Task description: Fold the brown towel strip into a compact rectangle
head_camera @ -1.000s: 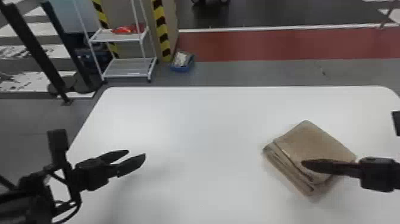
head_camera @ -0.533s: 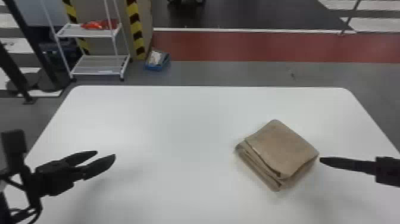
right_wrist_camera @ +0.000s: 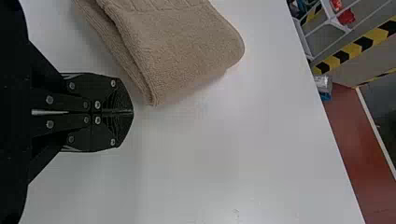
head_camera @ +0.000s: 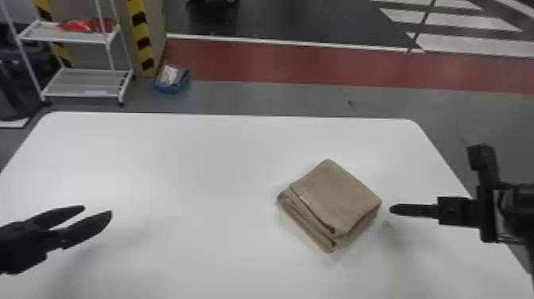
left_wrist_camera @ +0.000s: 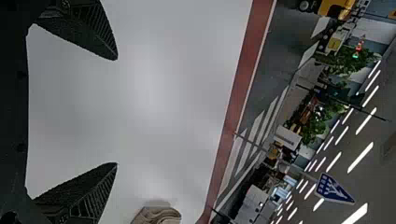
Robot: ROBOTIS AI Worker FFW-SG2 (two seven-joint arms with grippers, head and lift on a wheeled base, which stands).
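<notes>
The likeliest trouble is the right pincer (head_camera: 391, 209), closed and holding nothing, just beside the right corner of the brown towel (head_camera: 335, 195). Should it swing inward while low, it could nudge that corner and skew the stack, or ruck up the top layer. Any further tidying that pinches only the uppermost ply might drag the fold open. The left pincer (head_camera: 97, 210), spread open and empty, is well apart near the worktop's (head_camera: 178, 179) left edge, so it seems little threat.

The towel lies right of the worktop's middle, short of the right edge, turned cornerwise. It looks like a compact, thick packet, seemingly all but finished: smooth on top, plush in weave, with rounded corners. Along the side facing left and near, the stacked plies show slightly uneven, the top flap stopping short of those beneath.
</notes>
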